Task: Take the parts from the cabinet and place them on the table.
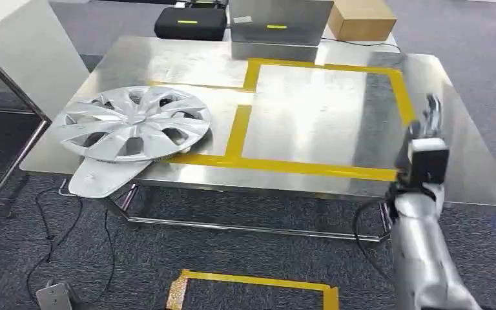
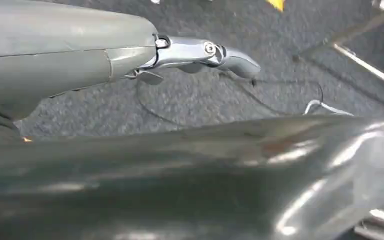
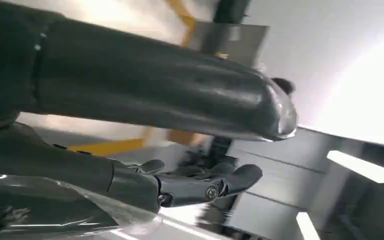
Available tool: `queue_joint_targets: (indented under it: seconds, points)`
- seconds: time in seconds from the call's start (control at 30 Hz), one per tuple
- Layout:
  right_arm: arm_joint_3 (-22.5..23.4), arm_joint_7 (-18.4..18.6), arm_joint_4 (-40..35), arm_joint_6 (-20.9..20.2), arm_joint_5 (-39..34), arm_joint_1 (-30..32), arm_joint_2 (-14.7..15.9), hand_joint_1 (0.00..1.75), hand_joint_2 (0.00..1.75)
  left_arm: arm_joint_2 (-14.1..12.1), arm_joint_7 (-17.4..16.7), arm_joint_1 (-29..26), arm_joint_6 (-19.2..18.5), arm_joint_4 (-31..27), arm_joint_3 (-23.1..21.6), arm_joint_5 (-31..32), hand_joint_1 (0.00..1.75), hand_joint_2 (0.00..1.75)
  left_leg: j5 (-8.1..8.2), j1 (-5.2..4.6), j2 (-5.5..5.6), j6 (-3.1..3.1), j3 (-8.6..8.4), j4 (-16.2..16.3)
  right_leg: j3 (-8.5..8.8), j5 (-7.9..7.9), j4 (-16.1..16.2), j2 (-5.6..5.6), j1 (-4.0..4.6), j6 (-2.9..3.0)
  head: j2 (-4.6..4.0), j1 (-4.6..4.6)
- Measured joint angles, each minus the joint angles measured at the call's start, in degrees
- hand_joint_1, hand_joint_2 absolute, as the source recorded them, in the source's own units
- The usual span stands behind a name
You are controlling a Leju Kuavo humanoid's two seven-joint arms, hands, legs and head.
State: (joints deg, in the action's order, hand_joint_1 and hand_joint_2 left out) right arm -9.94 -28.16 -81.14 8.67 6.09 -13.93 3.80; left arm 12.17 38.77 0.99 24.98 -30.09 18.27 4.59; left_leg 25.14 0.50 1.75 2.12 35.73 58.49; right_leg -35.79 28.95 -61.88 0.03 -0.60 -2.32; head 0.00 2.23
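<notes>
While the hubcap [image 1: 132,123] lies at nine o'clock on the table [image 1: 310,110], the flat grey part under it overhanging the rim (likely where it was released), the right hand [image 1: 426,132] hovers at three o'clock, fingers spread and holding nothing. The left hand [image 2: 80,55] shows fingers extended; it grips nothing.

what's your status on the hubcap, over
Right hand open, raised over table's right side. Left hand low over carpet, holding nothing. Flat grey part under hubcap overhangs table front-left edge. Nothing blocking.

Right hand [image 1: 426,132] raised, fingers straight and apart, holding nothing.
</notes>
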Motion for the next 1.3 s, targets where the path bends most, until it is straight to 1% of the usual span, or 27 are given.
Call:
queue_joint_targets:
  seconds: [0.03,0.07,0.17,0.2,0.23,0.27,0.33,0.37,0.4,0.43,0.53,0.57,0.7,0.73,0.77,0.83,0.87,0.9,0.97,1.0,1.03,1.07,1.1,1.17,1.23,1.27,1.3]
  points:
    - [1.66,-0.72,-1.53,-0.35,-1.33,3.53,-0.87,0.0,0.0,0.05,0.0,-0.36,-0.02,-0.33,0.78,0.55,0.0,0.0,0.07,-0.08,-0.03,-0.13,0.0,0.05,2.16,-0.6,3.88,-0.34,0.02,0.22,0.0,0.09]
    - [2.97,-0.76,-2.44,-0.41,-1.45,7.16,-2.01,0.0,0.0,0.05,0.0,-0.69,0.02,-0.64,1.69,1.09,0.0,0.0,0.25,-0.6,-0.16,-0.51,0.2,0.31,2.86,-0.75,4.59,-0.29,0.2,0.2,0.0,0.02]
    - [7.59,-2.68,-3.14,-1.33,-0.69,16.82,-4.73,0.0,0.0,0.26,0.0,-2.21,-0.87,-1.22,5.38,3.88,0.0,0.0,-0.09,-0.38,-0.37,-1.18,-0.07,0.17,2.78,-0.97,4.16,0.05,0.43,0.68,0.0,-0.22]
    - [9.51,-2.64,-3.14,-1.26,-0.19,19.18,-6.28,0.0,0.0,0.28,0.0,-2.91,-1.35,-1.6,7.03,5.19,0.0,0.0,0.34,-0.46,-0.44,-1.62,-0.05,0.39,2.71,-1.47,4.61,-0.07,-0.02,1.4,0.0,-0.24]
    - [11.45,-2.29,-3.09,-1.22,0.47,20.82,-7.65,0.0,0.0,0.35,0.0,-3.35,-1.73,-1.73,8.54,6.43,0.0,0.0,2.15,-0.36,-0.78,-2.06,0.22,1.38,2.6,-1.76,4.68,-0.12,-0.08,1.81,0.0,-0.29]
    - [13.88,-2.31,-2.96,-1.33,1.04,22.26,-9.02,0.0,0.0,0.53,0.0,-3.53,-2.12,-1.88,10.38,7.6,0.0,0.0,5.14,-0.27,-0.92,-2.43,0.93,4.26,2.4,-2.0,4.68,-0.18,-0.09,2.19,0.0,-0.68]
    - [17.31,-2.33,-2.68,-1.77,1.84,24.27,-10.83,0.0,0.0,0.74,0.0,-3.62,-2.49,-2.17,12.95,8.76,0.0,0.0,10.7,-0.11,-0.99,-2.82,3.42,13.13,1.68,-2.53,4.66,-0.43,-0.02,2.47,0.0,-0.74]
    - [18.56,-1.84,-2.53,-1.6,2.37,24.79,-11.51,0.0,0.0,0.85,0.0,-3.7,-2.56,-2.19,13.94,9.32,0.0,0.0,12.57,-0.11,-1.0,-2.92,4.12,16.79,1.1,-2.97,4.63,-0.42,0.01,2.5,0.0,-0.81]
    - [19.75,-0.93,-2.24,-1.15,2.94,24.99,-12.2,0.0,0.0,0.96,0.0,-3.71,-2.58,-2.19,14.76,10.08,0.0,0.0,12.92,-0.11,-1.0,-2.92,3.59,17.59,0.48,-3.46,4.58,-0.3,0.02,2.45,0.0,-0.81]
    - [21.33,-0.14,-1.45,-0.69,3.75,24.96,-12.98,0.0,0.0,1.09,0.0,-3.6,-2.67,-2.19,15.68,11.04,0.0,0.0,12.03,-0.11,-1.0,-2.8,1.52,15.56,-0.16,-3.96,4.54,-0.18,0.05,2.35,0.0,-0.79]
    - [28.33,-0.15,5.22,2.08,10.4,24.4,-15.04,0.0,0.0,1.38,0.0,-2.76,-3.04,-2.19,19.25,13.75,0.0,0.0,7.79,-0.23,-0.99,-1.81,-9.84,-0.81,-1.42,-5.52,4.45,-0.11,0.12,1.88,0.0,-0.77]
    - [31.1,-1.07,9.2,3.4,13.07,23.73,-15.39,0.0,0.0,1.58,0.0,-2.38,-3.06,-2.17,20.49,14.73,0.0,0.0,7.96,-0.64,-0.99,-1.76,-10.75,-2.99,-1.74,-5.92,4.33,-0.16,0.57,1.49,0.0,-0.79]
    - [40.98,-4.93,27.8,5.95,19.96,20.28,-15.36,0.0,0.0,2.23,0.0,-2.14,-3.56,-1.49,24.96,17.61,0.0,0.0,5.7,-0.79,-1.12,-0.41,-9.67,-2.95,-1.64,-8.3,5.56,0.03,0.26,0.04,0.0,-0.55]
    - [43.19,-5.59,32.04,6.28,21.1,19.77,-15.27,0.0,0.0,2.3,0.0,-1.75,-3.63,-1.21,26.06,18.09,0.0,0.0,4.73,-0.36,-1.66,0.0,-8.98,-3.35,-2.24,-7.21,5.08,0.2,0.0,-0.09,0.0,-0.74]
    - [45.11,-5.87,35.63,6.45,21.91,19.28,-15.27,0.0,0.0,2.43,0.0,-1.58,-3.8,-1.1,27.03,18.25,0.0,0.0,3.93,-0.38,-1.56,0.46,-7.96,-3.44,-3.46,-3.11,3.01,0.07,0.03,-0.26,0.0,-0.22]
    - [47.81,-4.04,42.65,6.45,23.83,18.14,-15.19,0.0,0.0,2.58,0.0,-1.58,-4.13,-0.37,28.42,19.12,0.0,0.0,2.67,-0.42,-1.75,0.59,-6.29,-3.41,-5.18,4.38,-5.46,0.05,-0.07,-0.63,0.0,0.11]
    - [48.68,-2.95,45.32,6.41,24.79,17.69,-15.06,0.0,0.0,2.58,0.0,-1.5,-4.15,0.06,29.06,19.34,0.0,0.0,2.02,-0.46,-1.98,0.54,-5.45,-3.35,-5.81,6.43,-9.73,0.05,-0.06,-0.75,0.0,0.11]
    - [49.39,-2.11,47.91,6.34,25.45,17.26,-15.03,0.0,0.0,2.56,0.0,-1.42,-4.2,0.5,29.73,19.49,0.0,0.0,1.31,-0.47,-2.1,0.41,-4.44,-3.26,-5.65,6.53,-12.81,0.04,-0.07,-0.81,0.02,0.11]
    - [50.37,-0.62,51.67,6.34,26.43,16.75,-14.77,0.0,0.0,2.54,-0.02,-1.34,-4.17,1.15,30.63,19.8,0.0,0.0,0.29,-0.38,-2.38,0.14,-2.81,-2.87,-2.11,2.66,-11.51,0.02,-0.09,-0.94,0.0,0.11]
    - [50.67,1.28,53.18,6.32,27.3,16.46,-14.64,0.0,0.0,2.54,-0.04,-1.17,-4.06,1.57,31.05,20.17,0.0,0.0,-0.11,-0.27,-2.4,-0.1,-1.96,-2.51,1.33,0.81,-7.78,0.0,-0.11,-1.03,0.0,0.09]
    - [51.0,4.16,55.06,5.91,28.4,15.96,-14.44,0.0,0.0,2.54,-0.04,-0.89,-3.81,2.14,31.52,20.74,0.0,0.0,-0.5,-0.22,-2.36,-0.46,-1.46,-1.99,5.95,0.63,-1.87,-0.02,-0.16,-1.05,0.0,0.15]
    - [51.16,6.76,56.48,5.08,29.16,15.53,-14.44,0.0,0.0,2.45,-0.04,-0.72,-3.57,2.42,31.89,21.15,0.0,0.0,-0.7,-0.4,-2.36,-0.76,-0.92,-1.52,10.5,2.29,3.77,0.0,-0.18,-0.93,0.02,0.28]
    - [51.33,8.82,57.65,4.31,29.78,15.13,-14.36,0.0,0.0,2.47,-0.04,-0.45,-3.32,2.84,32.2,21.51,0.0,0.0,-1.03,-0.5,-2.39,-1.01,-0.61,-1.02,13.04,3.69,7.93,0.06,-0.04,-0.48,0.02,0.35]
    - [51.79,11.91,60.11,2.59,30.72,14.77,-14.21,0.0,0.0,2.15,-0.04,0.19,-3.0,3.82,33.25,21.9,0.0,0.0,-2.1,-0.46,-2.48,-1.57,-0.31,-1.11,11.91,3.93,7.74,0.17,0.16,0.17,0.0,0.26]
    - [51.81,14.82,62.25,0.75,32.33,14.85,-13.9,0.0,0.0,1.69,-0.04,0.57,-2.58,5.04,33.97,22.59,0.0,0.0,-2.12,-0.23,-2.34,-2.22,0.27,-0.92,10.96,3.01,7.89,-0.23,-0.18,1.45,0.0,0.26]
    - [51.81,15.65,62.85,0.25,33.1,14.86,-13.79,0.0,0.0,1.58,-0.02,0.57,-2.32,5.55,34.17,22.95,0.0,0.0,0.51,-0.14,-2.26,-2.54,0.79,0.27,10.36,2.54,7.8,-0.34,-0.08,1.87,0.0,0.06]
    - [51.81,16.18,63.29,-0.33,33.78,14.87,-13.72,0.0,0.0,1.51,-0.02,0.67,-1.92,5.94,34.3,23.08,0.0,0.0,4.49,-0.1,-2.24,-2.83,1.59,3.82,9.8,2.01,7.76,-0.49,-0.01,2.36,0.0,-0.18]
